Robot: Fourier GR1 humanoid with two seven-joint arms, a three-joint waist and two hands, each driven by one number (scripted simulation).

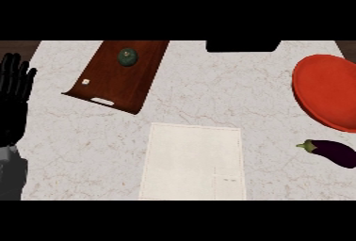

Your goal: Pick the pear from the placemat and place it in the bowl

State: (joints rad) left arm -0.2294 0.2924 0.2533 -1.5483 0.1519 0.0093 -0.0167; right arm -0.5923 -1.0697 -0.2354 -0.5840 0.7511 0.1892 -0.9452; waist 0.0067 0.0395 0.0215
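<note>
A marble counter (104,141) bears a pale mat (193,160) near, a wooden tray (111,80) far left, a red bowl (327,92) right. The left hand (14,89) rests, fingers apart.

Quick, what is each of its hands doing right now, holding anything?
Left hand: open, fingers straight and pointing up, resting at the view's left edge, holding nothing.
Right hand: not in view, so it cannot be told.

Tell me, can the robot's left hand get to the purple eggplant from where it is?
Probably not easily: the left hand rests open at the counter's far left edge, while the eggplant lies at the far right. Nothing blocks the way; it just looks too far across.
</note>
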